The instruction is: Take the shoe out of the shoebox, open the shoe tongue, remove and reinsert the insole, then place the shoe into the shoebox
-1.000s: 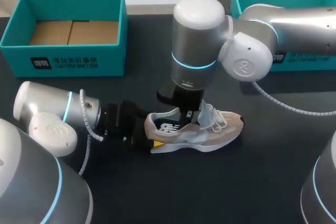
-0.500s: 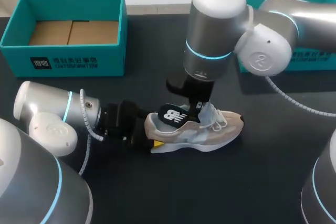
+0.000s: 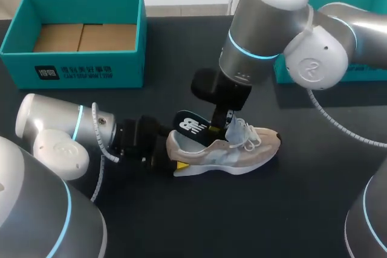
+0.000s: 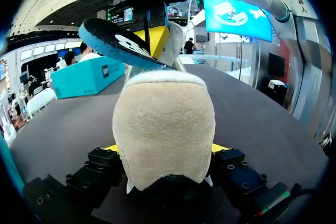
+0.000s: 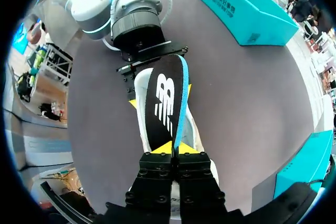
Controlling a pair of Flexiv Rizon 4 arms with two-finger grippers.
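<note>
A beige sneaker [image 3: 242,152] lies on its sole on the black table, toe to the right. My left gripper [image 3: 172,160] holds its heel [image 4: 164,124], a yellow-tipped finger [image 4: 111,148] on each side. Above the shoe's opening, my right gripper [image 3: 221,124] is shut on the middle of the black insole [image 3: 190,126]. The insole [image 5: 164,98], blue underneath, is lifted and slopes over the heel, its front part still in the shoe. In the right wrist view the gripper [image 5: 172,148] pinches the insole between its yellow tips. The white laces [image 3: 245,131] hang loose.
An open teal shoebox [image 3: 78,70] with cardboard inside stands at the back left. A second teal box [image 3: 363,70] sits at the back right, partly hidden by my right arm. Bare black table lies in front of the shoe.
My right gripper has risen, drawing the insole up out of the shoe. The left arm and the shoe have stayed put.
</note>
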